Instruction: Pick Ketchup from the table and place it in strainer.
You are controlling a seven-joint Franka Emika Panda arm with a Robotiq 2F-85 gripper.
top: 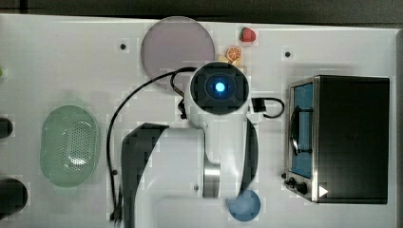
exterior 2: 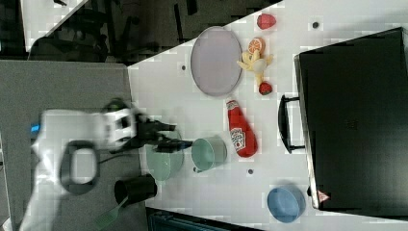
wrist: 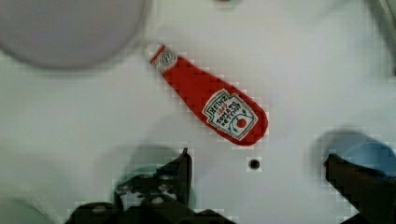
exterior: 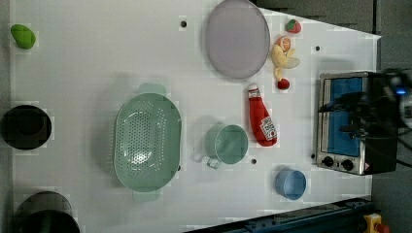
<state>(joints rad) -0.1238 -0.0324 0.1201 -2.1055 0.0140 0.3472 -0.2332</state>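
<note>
Ketchup lies flat on the table, untouched; gripper hangs above, fingers spread wide, apparently lining up a grasp.

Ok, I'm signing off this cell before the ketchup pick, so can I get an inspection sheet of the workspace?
Surface: white table, flat.
Job's things: red ketchup squeeze bottle lying flat; mint-green perforated oval strainer holds nothing.
Clutter: lilac round plate, teal-green cup, blue cup, toy fruit, silver toaster oven.
Gripper: gripper open above the bottle, holding nothing.
Cables: black cable beside the arm.
Surroundings: dark pots at the table edge.
</note>
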